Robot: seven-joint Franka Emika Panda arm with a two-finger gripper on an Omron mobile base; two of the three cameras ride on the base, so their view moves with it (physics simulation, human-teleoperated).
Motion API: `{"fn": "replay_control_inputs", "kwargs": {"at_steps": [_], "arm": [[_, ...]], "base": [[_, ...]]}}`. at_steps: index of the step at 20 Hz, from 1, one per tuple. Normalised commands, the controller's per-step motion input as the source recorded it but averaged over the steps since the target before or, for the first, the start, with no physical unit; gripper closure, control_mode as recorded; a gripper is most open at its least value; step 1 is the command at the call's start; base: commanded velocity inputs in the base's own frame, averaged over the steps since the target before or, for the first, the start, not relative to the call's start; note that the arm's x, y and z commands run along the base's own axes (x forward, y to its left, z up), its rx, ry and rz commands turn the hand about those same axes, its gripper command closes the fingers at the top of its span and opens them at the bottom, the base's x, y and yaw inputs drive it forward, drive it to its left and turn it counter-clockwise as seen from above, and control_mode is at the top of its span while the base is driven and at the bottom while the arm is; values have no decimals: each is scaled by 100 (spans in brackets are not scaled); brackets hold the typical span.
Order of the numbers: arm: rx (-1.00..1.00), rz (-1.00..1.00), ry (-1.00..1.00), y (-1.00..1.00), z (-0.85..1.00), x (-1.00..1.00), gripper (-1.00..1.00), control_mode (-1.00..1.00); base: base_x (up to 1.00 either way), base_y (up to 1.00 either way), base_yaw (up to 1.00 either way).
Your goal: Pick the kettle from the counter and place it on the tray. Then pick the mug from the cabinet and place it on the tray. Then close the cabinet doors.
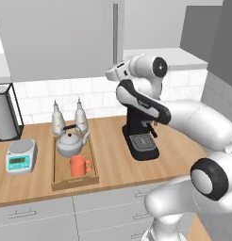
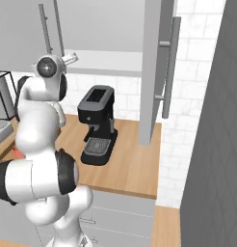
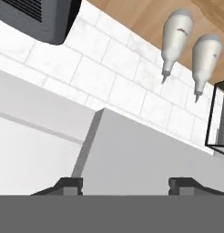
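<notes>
The silver kettle (image 1: 70,145) and the orange-red mug (image 1: 78,165) both stand on the wooden tray (image 1: 75,183), on the counter (image 1: 113,160). My gripper (image 1: 113,73) is raised at the lower right corner of the cabinet's left door (image 1: 56,37), whose flat face looks into the room. In the hand view the gripper (image 3: 127,184) is open, its fingertips (image 3: 70,184) apart, with that door's grey panel and edge just ahead and nothing between them. The right door (image 2: 151,72) stands swung out, edge-on, leaving the pale cabinet shelf (image 1: 169,59) exposed.
A black coffee machine (image 1: 139,134) stands on the counter below the hand. Two slim bottles (image 1: 57,117) are behind the tray, and a small scale (image 1: 21,157) lies to its left. A dark-framed appliance (image 1: 4,113) is at the far left.
</notes>
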Motion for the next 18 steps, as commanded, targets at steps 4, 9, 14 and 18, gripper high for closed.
{"fn": "replay_control_inputs", "kwargs": {"at_steps": [4,9,14,18], "arm": [[-3,7,-12,0,-33,67,-100,-100],[-9,-13,-6,1,0,-3,-100,-100],[-8,-34,14,-3,26,-74,-100,-100],[-7,-37,32,0,57,-88,-100,-100]], "base": [[0,0,0],[0,0,0],[0,0,0],[0,0,0]]}}
